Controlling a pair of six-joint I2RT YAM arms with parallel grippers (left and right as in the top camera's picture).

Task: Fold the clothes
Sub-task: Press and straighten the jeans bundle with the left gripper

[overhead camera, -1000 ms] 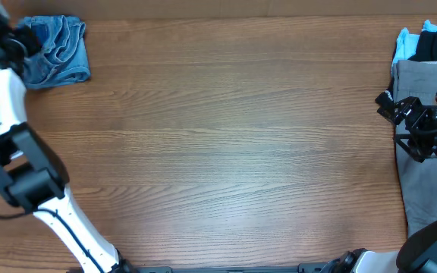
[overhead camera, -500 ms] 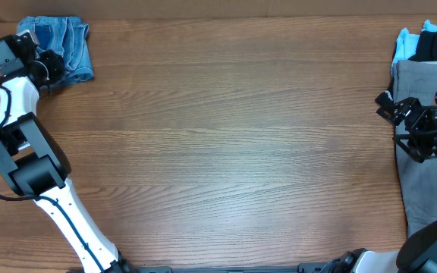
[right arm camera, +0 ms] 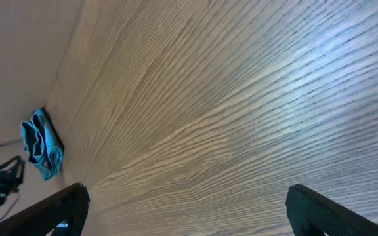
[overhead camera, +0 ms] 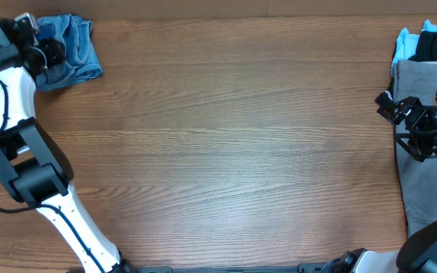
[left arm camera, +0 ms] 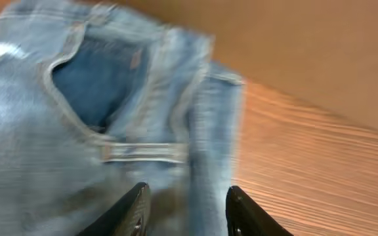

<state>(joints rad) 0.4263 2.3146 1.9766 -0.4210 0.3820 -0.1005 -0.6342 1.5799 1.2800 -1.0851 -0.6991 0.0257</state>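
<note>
Bunched jeans (overhead camera: 74, 45) in the upper left corner of the counter (overhead camera: 226, 136).
The left gripper (overhead camera: 50, 54) hovers part open over their left edge; the right gripper (right arm camera: 188, 196) gapes empty over grey trousers (overhead camera: 423, 197) at right.

A wooden table (overhead camera: 226, 136) with fine grain running lengthwise is seen across the whole overhead view, and a plain tan surface (overhead camera: 226, 7) is shown beyond its far edge.
</note>
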